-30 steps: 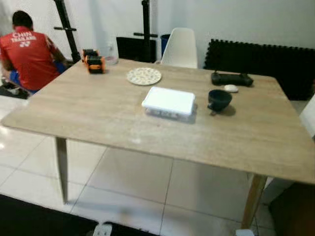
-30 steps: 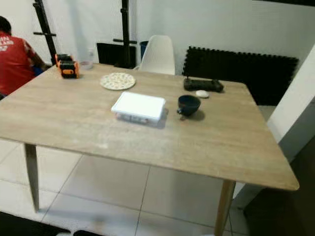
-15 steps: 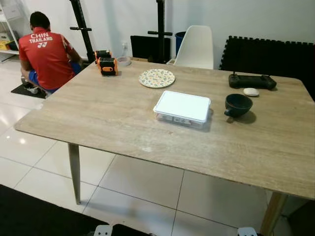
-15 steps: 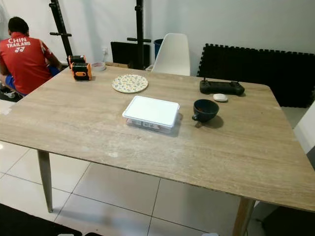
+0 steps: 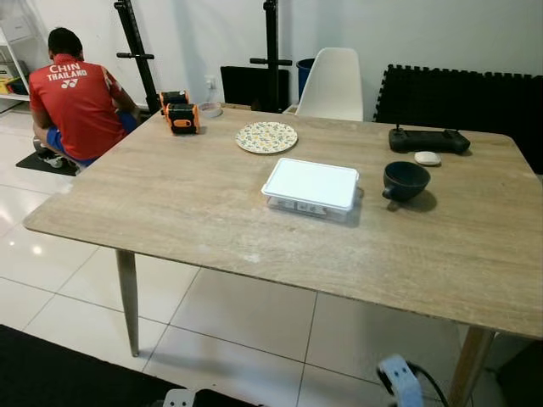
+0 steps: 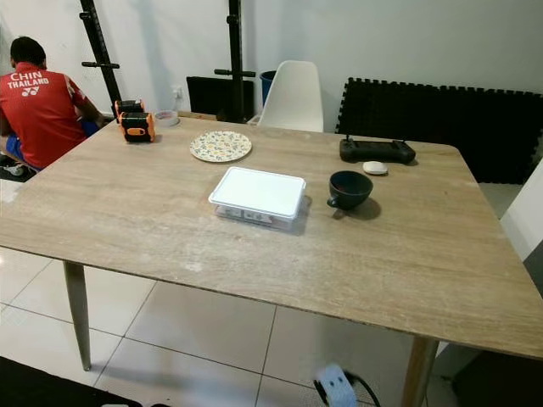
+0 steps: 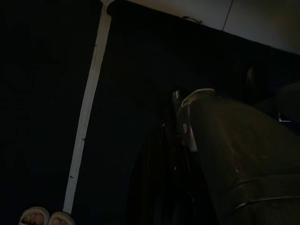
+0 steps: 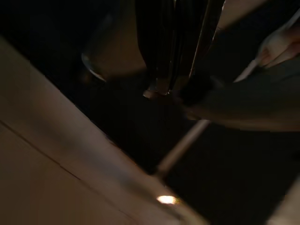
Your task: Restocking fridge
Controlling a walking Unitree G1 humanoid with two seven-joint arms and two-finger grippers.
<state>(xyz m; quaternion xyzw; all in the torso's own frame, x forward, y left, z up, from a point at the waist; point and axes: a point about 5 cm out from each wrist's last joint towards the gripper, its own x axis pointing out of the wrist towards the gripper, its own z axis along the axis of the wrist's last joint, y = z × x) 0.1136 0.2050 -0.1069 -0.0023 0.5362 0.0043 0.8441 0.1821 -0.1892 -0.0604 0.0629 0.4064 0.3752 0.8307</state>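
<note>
Well apart from the right gripper [image 5: 399, 380], container [image 5: 311, 186] sits mid-table [image 5: 170, 195].

Left arm: hangs idle in deep shade; left gripper [image 7: 176, 140] points at the floor, dim.
Right arm: low at the robot's side; right gripper [image 8: 171, 61] points down, blurred and dark.
</note>
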